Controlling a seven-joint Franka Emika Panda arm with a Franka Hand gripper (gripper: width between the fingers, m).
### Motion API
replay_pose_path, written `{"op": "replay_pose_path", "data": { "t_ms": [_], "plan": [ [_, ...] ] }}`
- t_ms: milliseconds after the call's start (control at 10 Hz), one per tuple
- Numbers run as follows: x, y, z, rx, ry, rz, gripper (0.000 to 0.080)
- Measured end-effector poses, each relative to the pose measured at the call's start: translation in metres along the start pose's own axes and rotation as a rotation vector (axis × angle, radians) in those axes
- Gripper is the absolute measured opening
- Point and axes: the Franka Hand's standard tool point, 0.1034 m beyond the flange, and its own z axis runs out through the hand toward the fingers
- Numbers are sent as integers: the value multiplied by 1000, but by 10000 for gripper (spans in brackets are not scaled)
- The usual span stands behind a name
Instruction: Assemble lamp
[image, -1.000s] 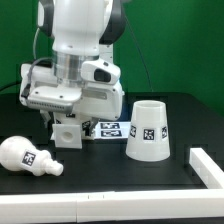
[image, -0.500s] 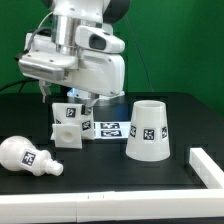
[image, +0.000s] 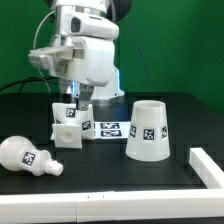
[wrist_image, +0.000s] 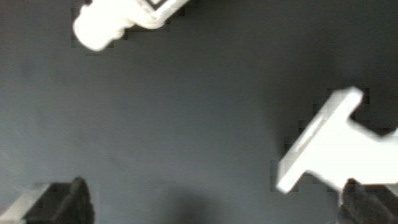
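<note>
The lamp base (image: 66, 125) stands on edge on the black table, at the exterior view's left of the marker board (image: 110, 127). The bulb (image: 28, 157) lies on its side at the front left. The shade (image: 148, 130) stands mouth up at the right. My gripper (image: 76, 97) hangs just above the base, apart from it. In the wrist view the gripper (wrist_image: 217, 205) is open and empty, its dark fingertips (wrist_image: 63, 205) wide apart over bare table. A blurred white part (wrist_image: 338, 145) lies near one fingertip; I cannot tell which part it is.
A white rail (image: 205, 165) runs along the table's right front edge. Another blurred white piece (wrist_image: 116, 20) shows at the edge of the wrist view. A green wall stands behind the table.
The arm has lifted from low over the base to above it and turned. The base stands as before on its edge, free of the gripper.
</note>
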Motion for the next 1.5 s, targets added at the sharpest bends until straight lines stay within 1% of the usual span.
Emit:
{"op": "replay_pose_path", "data": {
  "t_ms": [100,300,500,700,800,900,1000,1100,1200,1300,1500],
  "plan": [
    [1,-2,3,-6,9,56,699],
    [3,-1,2,-4,15,142,699],
    [2,-1,2,-2,24,310,699],
    [1,5,-2,-3,33,656,699],
    [7,7,-3,-2,39,798,699],
    [9,4,-2,34,41,1004,699],
    [5,-1,0,103,38,1180,699],
    [4,3,-1,80,57,1200,699],
    [11,3,0,41,89,1206,699],
    [12,0,1,64,85,1270,699],
    [14,1,1,77,96,1410,699]
  ]
}}
